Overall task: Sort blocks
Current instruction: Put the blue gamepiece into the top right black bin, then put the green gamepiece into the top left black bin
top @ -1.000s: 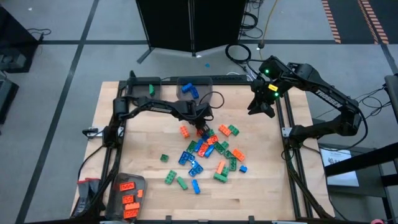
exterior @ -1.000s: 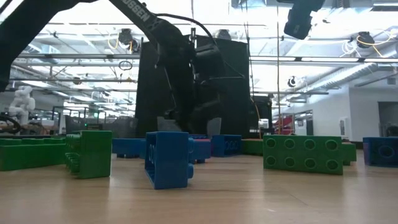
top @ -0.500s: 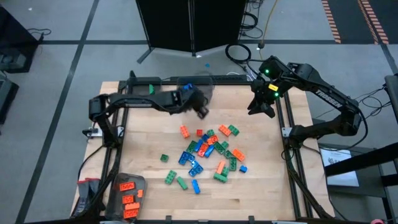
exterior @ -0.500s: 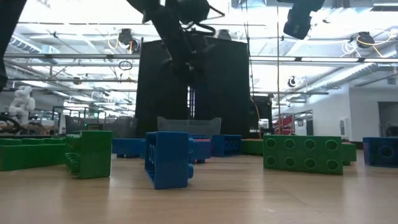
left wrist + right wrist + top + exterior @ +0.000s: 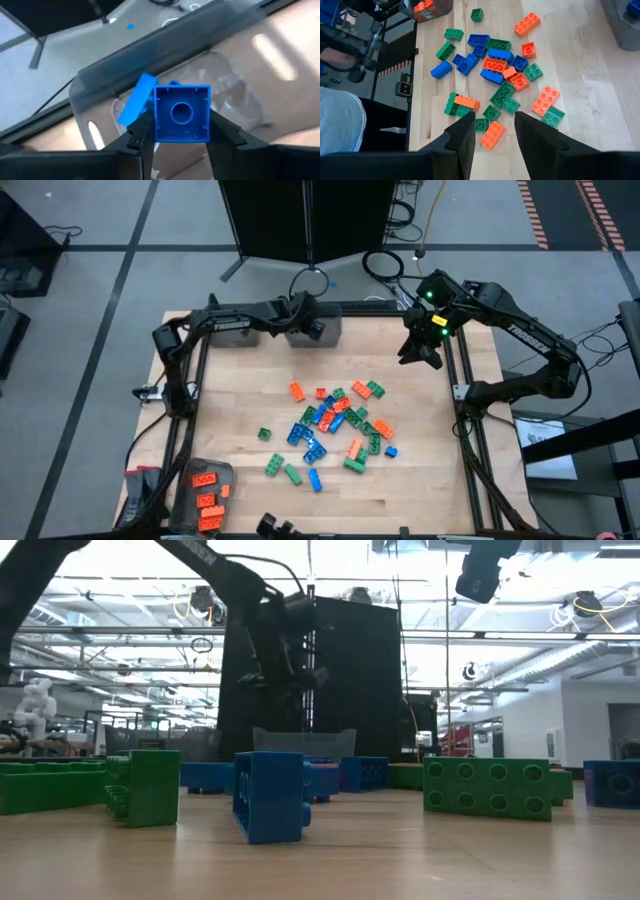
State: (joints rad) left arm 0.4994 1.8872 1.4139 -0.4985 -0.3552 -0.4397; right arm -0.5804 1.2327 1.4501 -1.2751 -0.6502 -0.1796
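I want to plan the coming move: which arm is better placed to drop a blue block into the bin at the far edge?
The left. Its tool already holds a blue block directly over that bin. The right tool is empty and open, waiting off to the right side, above the table's edge.

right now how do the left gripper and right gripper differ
The left gripper is shut on a blue block, held above the grey bin at the table's far edge; the right gripper is open and holds nothing. The left is at work over the bin, while the right hangs by the table's right side, looking down on the block pile. Both are dark two-finger grippers.
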